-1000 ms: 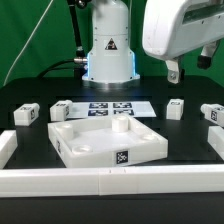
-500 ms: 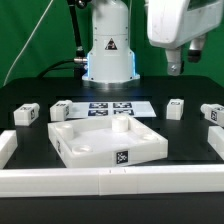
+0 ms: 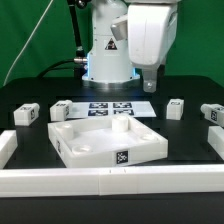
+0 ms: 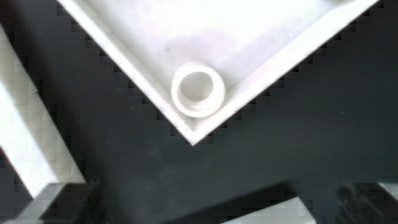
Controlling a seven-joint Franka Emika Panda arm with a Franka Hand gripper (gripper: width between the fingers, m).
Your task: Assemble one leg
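Black table (image 3: pixel 30 135), green curtain (image 3: pixel 30 40) behind, white robot base (image 3: pixel 108 55) at far centre. A white rail (image 3: pixel 110 181) runs along the near edge. The marker board (image 3: pixel 115 108) lies flat in front of the base.

Four legs lie on the table, none held. On the exterior view's left of the board are the outer left leg (image 3: pixel 27 114) and the inner left leg (image 3: pixel 62 108). On its right are the inner right leg (image 3: pixel 175 108) and the outer right leg (image 3: pixel 213 115).

The tabletop (image 3: pixel 90 148) sits near centre, hollow side up, with a round boss (image 3: pixel 119 126) inside. The wrist view shows one tabletop corner with a round ring (image 4: pixel 196 88).

The gripper (image 3: pixel 148 82) hangs above the board's right end, clear of everything. In the wrist view its fingers (image 4: pixel 54 200) are apart with nothing between them.
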